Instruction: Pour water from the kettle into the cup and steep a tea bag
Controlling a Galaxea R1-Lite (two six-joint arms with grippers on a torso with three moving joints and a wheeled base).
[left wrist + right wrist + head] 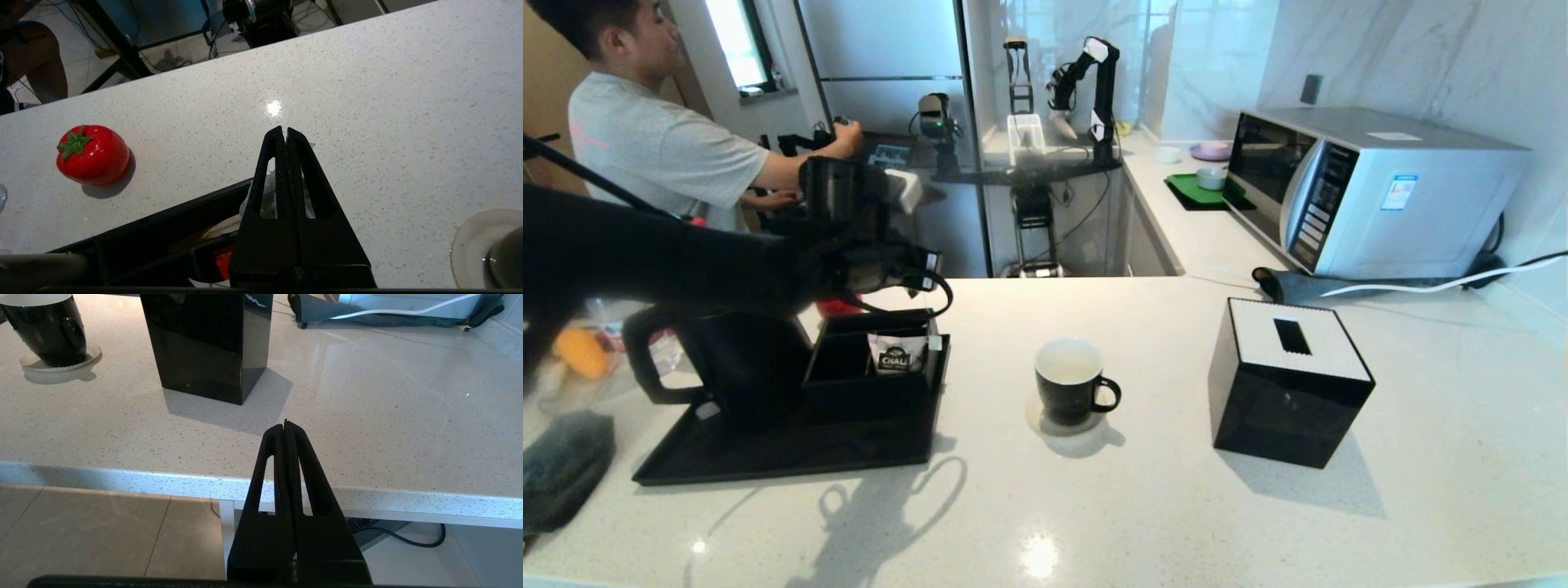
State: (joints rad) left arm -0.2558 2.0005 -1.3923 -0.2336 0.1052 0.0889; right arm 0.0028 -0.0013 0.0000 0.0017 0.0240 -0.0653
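1. Tea bag [267,196]: translucent pouch pinched between the closed fingers of the left pincer [284,132], above the black compartment box [870,359] on the tray [792,449].
2. Cup [1068,384]: on a coaster, right of the tray; whether it holds water, cannot tell.
3. Kettle [731,359]: on the tray, far left.
4. Step, judged: carrying the bag; next calls for travel right and lowering into the cup.
5. Right pincer [285,425]: closed, empty, off the table's [1176,506] near edge.

Left gripper [284,132] fingers pressed together, translucent mesh showing behind them, above the black box [171,228] rim. Red tomato-shaped object [92,154] on the countertop [367,102] beyond the box. Coaster [470,245] at the frame edge.
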